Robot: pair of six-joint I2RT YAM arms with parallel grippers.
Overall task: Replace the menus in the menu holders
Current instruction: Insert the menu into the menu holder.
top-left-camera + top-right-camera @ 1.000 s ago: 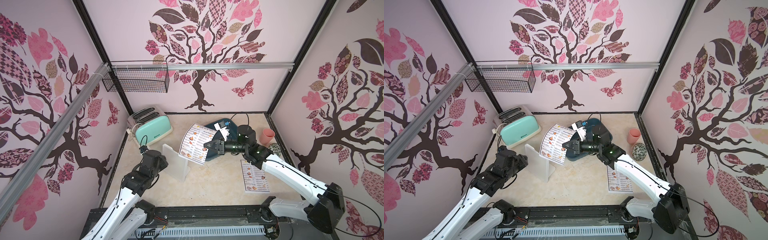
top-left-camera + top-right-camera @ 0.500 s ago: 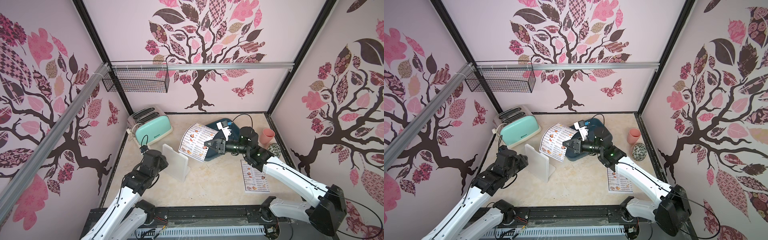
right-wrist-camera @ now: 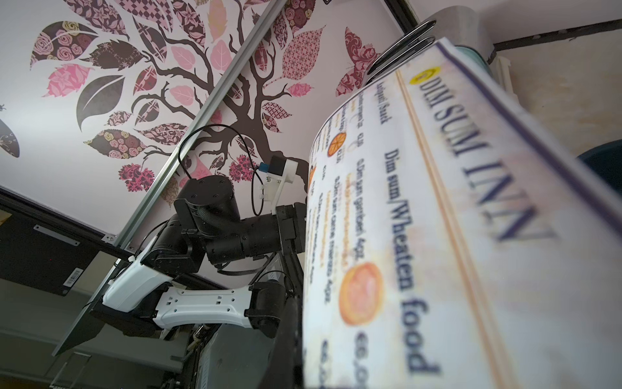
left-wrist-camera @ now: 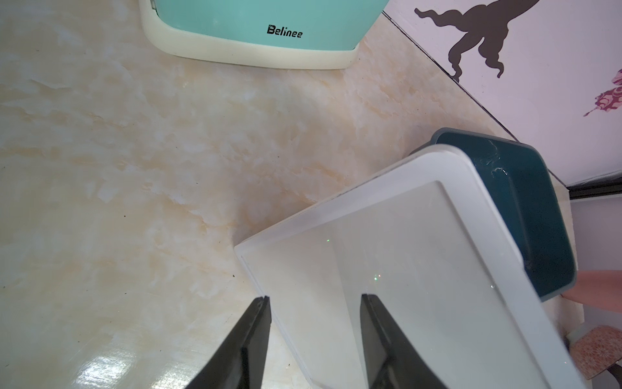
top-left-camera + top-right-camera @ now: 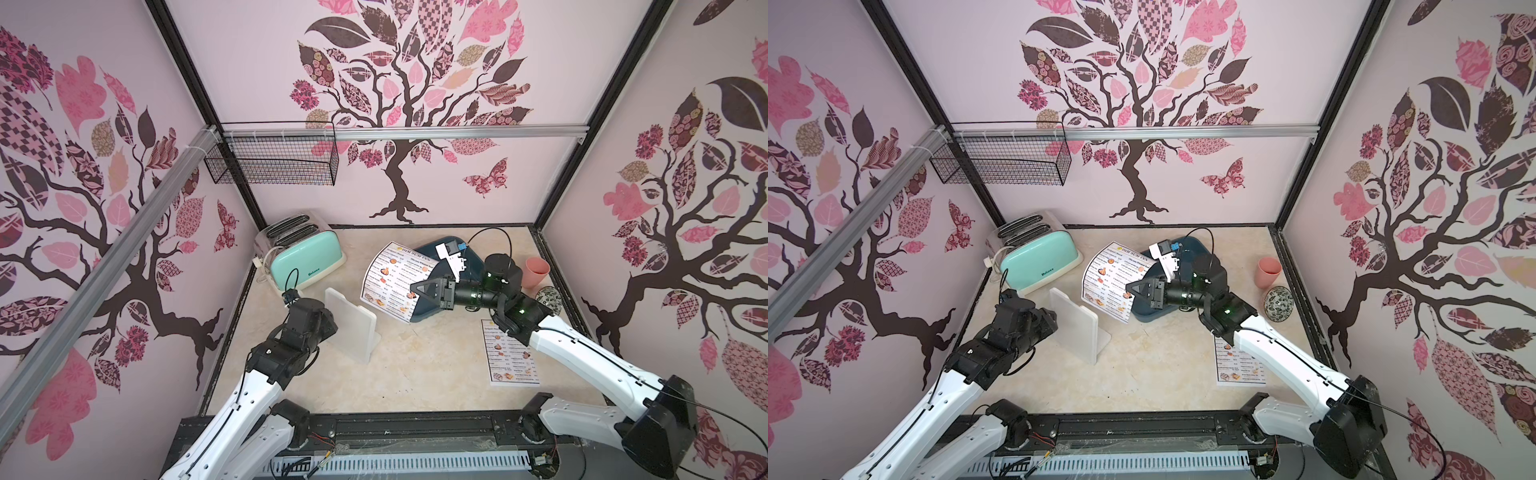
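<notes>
1. The right pincer is clamped on one edge of a menu. It holds the bowed sheet off the surface, above the near corner of the dark teal tub.
2. Compared with a second ago, the held menu and the right pincer sit almost where they were. Only the wrist behind them has edged a little toward the right wall.
3. In the right wrist view the sheet curves close across the lens, and its heading reads "DIM SUM INN".
4. The menu holder stands upright on the surface between the mint toaster and the held menu, apart from the sheet. It has not moved.
5. The left pincer has its fingers apart, one on each side of the holder's side edge. I cannot tell whether they touch it. The arm's pose matches the earlier frames.
6. The second menu lies flat on the surface, partly under the right arm, where it was before.
</notes>
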